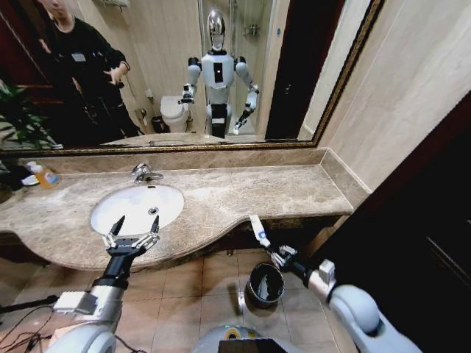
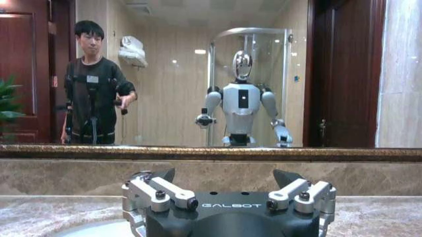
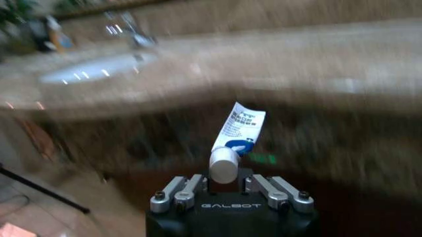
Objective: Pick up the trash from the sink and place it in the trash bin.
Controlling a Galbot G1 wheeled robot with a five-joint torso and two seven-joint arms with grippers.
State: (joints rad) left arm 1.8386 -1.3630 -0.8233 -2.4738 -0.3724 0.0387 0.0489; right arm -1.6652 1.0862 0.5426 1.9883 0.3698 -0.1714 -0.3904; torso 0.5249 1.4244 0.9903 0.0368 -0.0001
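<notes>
My right gripper is shut on a piece of trash, a small white tube with a blue print and a white cap. It holds the tube tilted upright, just above and beside the round dark trash bin on the tiled floor below the counter. The right wrist view shows the tube clamped by its cap end in that gripper. My left gripper hangs open over the front rim of the white oval sink, fingers pointing at the basin. Its spread fingertips face the mirror.
A chrome tap stands behind the basin, and an orange-labelled soap bottle sits at the counter's far left. The beige marble counter curves out around the sink. A dark wooden panel closes the right side.
</notes>
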